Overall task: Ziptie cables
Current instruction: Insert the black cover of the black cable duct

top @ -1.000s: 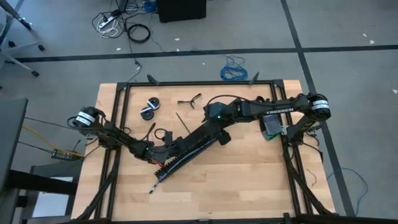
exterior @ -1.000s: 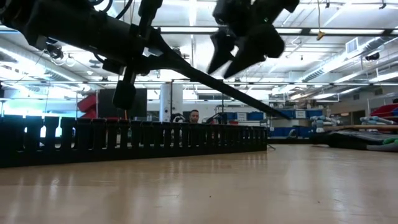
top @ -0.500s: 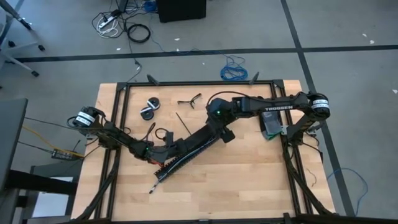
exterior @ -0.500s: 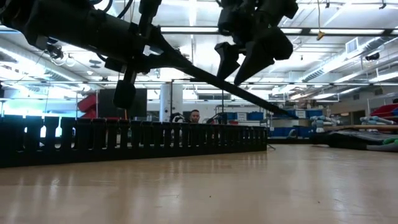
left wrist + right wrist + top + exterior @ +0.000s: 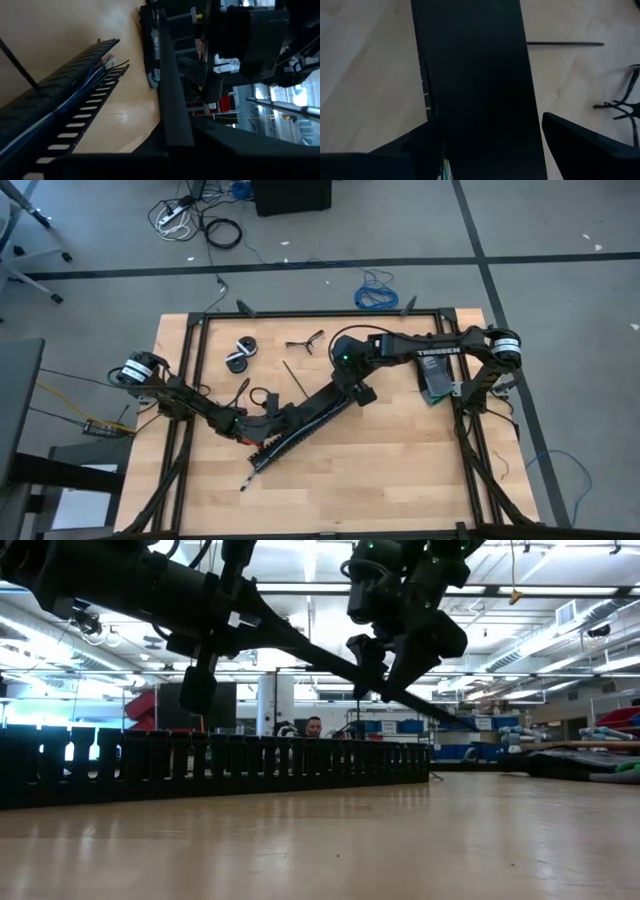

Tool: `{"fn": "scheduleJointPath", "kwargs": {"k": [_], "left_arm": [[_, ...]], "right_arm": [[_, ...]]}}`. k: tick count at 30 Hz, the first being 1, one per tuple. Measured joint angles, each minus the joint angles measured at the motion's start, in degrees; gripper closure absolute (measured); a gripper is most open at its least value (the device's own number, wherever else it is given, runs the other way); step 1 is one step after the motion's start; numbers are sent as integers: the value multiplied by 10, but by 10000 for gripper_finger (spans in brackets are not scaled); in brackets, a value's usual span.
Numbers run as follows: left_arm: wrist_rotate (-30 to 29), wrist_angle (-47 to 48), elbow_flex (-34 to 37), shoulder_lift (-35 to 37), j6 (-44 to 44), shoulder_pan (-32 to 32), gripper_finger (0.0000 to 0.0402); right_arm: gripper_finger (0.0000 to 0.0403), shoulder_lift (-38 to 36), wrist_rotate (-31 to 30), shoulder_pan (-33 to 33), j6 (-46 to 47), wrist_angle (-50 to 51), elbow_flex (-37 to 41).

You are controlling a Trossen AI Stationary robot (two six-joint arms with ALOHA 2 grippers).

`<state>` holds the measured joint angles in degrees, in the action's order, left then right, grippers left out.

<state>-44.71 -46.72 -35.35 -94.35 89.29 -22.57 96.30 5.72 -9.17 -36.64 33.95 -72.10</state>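
Where the wide black strip (image 5: 310, 412) runs diagonally across the middle of the table (image 5: 400, 470), from the front-left toward the back-right, the left gripper (image 5: 262, 420) is pinched shut on its front part. The right gripper (image 5: 352, 390), nearer the far end, straddles the strip with fingers spread. The cables (image 5: 75, 95) probably lie along the perforated channel (image 5: 268, 452) just beside. One ziptie (image 5: 293, 376) lies behind, toward the back edge.
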Motion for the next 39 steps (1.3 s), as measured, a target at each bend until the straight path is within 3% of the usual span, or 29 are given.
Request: {"fn": "scheduleJointPath", "kwargs": {"k": [28,36,39], "left_arm": [[0,17,0,0,55,0,401],[-2,16,0,0,54,1,402],[-3,17,0,0,54,0,401]], "right_arm": [[99,8,2,0,26,5,0],[172,20,6,5,14,13,0],[178,20,6,7,11,14,0]]}}
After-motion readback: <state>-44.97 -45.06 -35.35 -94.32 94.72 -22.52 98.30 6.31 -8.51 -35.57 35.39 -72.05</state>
